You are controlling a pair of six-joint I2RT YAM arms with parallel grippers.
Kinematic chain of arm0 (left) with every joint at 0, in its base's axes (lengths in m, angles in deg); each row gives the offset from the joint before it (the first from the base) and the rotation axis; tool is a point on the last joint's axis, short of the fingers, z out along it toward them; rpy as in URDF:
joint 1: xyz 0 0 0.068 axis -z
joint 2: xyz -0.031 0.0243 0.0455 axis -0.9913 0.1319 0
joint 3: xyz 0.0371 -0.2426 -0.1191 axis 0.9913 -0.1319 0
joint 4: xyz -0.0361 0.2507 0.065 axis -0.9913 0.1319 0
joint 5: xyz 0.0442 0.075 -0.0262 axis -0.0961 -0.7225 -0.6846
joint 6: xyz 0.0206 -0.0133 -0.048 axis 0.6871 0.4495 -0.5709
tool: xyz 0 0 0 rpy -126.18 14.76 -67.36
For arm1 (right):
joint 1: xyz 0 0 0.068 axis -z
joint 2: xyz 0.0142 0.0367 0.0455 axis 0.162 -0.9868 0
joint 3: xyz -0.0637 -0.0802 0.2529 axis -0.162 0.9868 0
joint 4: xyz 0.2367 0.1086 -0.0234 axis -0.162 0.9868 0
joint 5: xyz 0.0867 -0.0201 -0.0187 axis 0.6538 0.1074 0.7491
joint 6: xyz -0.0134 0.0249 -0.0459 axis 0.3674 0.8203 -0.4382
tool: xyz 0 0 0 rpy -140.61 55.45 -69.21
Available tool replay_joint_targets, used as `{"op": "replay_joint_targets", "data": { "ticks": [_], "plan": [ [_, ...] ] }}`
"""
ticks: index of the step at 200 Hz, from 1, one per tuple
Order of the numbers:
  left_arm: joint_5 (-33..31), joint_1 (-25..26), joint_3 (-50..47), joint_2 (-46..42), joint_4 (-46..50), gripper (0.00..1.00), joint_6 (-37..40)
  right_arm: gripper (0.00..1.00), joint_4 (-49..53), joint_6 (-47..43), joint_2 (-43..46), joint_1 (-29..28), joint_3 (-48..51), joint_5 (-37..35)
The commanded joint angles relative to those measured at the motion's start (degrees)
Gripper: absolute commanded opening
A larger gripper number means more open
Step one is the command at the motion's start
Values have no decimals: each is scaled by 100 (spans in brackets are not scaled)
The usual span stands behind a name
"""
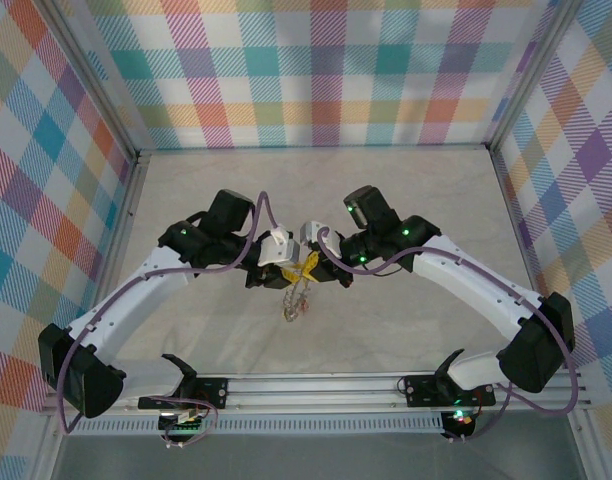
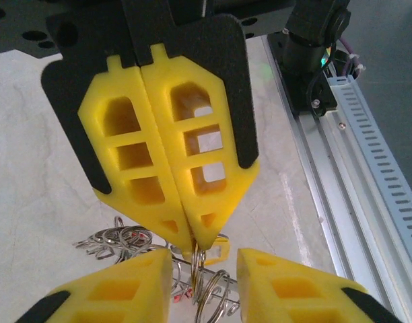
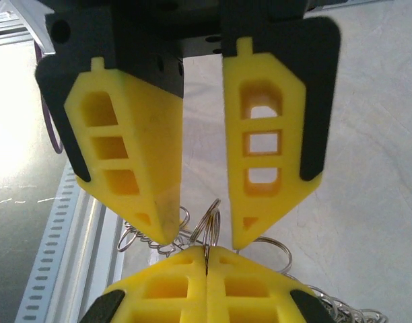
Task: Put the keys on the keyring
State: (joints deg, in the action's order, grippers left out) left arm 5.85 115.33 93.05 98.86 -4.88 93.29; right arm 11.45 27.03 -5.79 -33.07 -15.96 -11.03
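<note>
The right gripper [image 3: 206, 252] is pinching the keyring [image 3: 211, 215] between closed fingers. The left gripper [image 3: 200, 240] is standing open, its fingers straddling that ring. The keys [image 1: 294, 303] are bunching below it, mid-width over the bench [image 1: 416, 200], nearer its near edge.

keyring [image 3: 210, 219] half hidden between fingers [image 3: 165, 289], keys [image 1: 294, 298] indistinct

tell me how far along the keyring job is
Done: a bunch of keys hangs under the keyring. In hand: the right gripper is shut on the ring, the left gripper's jaws stand open either side of it. Left: threading; how many keys remain I can't tell.
</note>
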Motion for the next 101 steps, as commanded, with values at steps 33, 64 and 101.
{"op": "replay_joint_targets", "data": {
  "ticks": [33,64,101],
  "plan": [
    [-425,112,-45,45,-86,3,32,0,-218,60,16,20,-23,338],
    [-446,128,-44,-12,-73,0,164,0,-97,-109,33,20,-1,326],
    [-369,120,-93,-149,-151,0,168,14,65,-357,188,51,198,68]
  ]
}}
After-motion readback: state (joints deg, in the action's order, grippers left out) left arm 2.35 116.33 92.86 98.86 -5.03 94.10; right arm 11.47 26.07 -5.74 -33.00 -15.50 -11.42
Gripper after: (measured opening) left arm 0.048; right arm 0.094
